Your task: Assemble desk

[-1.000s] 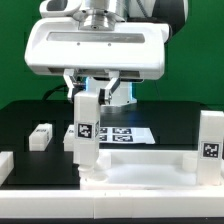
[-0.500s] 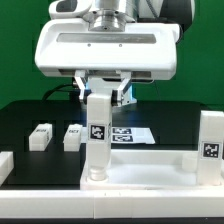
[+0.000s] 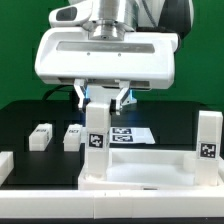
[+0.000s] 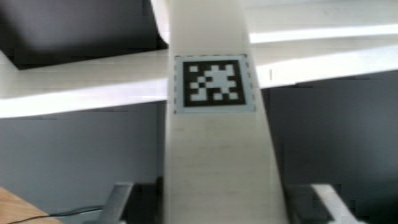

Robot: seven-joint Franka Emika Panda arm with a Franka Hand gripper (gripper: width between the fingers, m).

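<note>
At the exterior view's far left, a white piece (image 3: 5, 165) lies on the black table (image 3: 30, 115), cut off by the frame edge, so what it is cannot be told. Just to its right, further back, the first loose leg (image 3: 41, 137) lies flat on the table, and the second loose leg (image 3: 72, 136) lies beside it, a small gap between them, a tag facing the camera.

Next comes the upright leg (image 3: 96, 150), standing vertical on the left end of the panel (image 3: 150, 172), its foot touching the panel's corner. Whether it is seated in a socket there is hidden. A black-and-white tag (image 3: 96, 140) sits on its front face. Directly above it hangs the gripper (image 3: 102, 98), its wide white body filling the top of the view. The wrist view shows the same leg (image 4: 217, 150) running down the middle with its tag (image 4: 214, 80), and the fingers (image 4: 121, 200) stand on either side. The jaws are closed on the leg's top, holding it.

Behind the leg, toward the right, the marker board (image 3: 128, 133) lies flat on the table. The panel stretches on to the right, rim up, in the foreground. At its right end the right-hand leg (image 3: 208, 135) stands upright, tag forward.
</note>
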